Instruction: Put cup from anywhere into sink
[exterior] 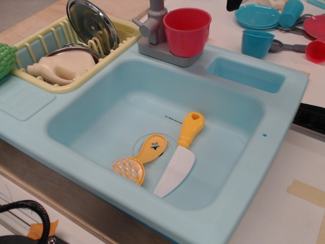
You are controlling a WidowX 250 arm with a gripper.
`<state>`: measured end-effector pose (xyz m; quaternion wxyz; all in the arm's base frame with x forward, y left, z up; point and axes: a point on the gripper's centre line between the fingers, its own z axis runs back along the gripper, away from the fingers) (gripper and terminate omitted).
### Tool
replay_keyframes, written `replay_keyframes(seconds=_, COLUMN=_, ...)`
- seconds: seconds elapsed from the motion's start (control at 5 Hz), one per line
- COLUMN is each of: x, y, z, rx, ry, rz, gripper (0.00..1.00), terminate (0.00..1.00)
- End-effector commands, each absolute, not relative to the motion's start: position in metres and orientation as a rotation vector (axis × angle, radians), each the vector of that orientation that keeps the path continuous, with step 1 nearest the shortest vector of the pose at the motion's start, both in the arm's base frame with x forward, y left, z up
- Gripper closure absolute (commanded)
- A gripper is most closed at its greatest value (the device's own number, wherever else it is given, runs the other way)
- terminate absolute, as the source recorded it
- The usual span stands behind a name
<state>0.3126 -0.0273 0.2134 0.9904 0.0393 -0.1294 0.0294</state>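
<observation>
The cup is a wide, tapered red plastic tumbler with no handle, standing upright, mouth up, on the back rim of the sink, touching the grey faucet base. In the deep basin lie a yellow-handled knife and a yellow strainer spoon. The hand is out of view, so its state cannot be told.

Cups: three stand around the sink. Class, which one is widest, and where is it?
The large red cup, on the sink's back ledge beside the faucet; the blue cup and small red cup are narrower.
</observation>
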Motion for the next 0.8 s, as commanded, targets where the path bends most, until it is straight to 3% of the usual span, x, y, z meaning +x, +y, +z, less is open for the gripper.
replay_keyframes(seconds=0.0, x=0.313, y=-0.027, z=0.213, rx=0.079, ry=-0.26, rz=0.059, gripper=0.0, terminate=0.0)
replay_keyframes(seconds=0.6, x=0.337, y=-0.017, z=0.187, rx=-0.009, ry=-0.234, rz=0.049, gripper=0.0, terminate=0.0)
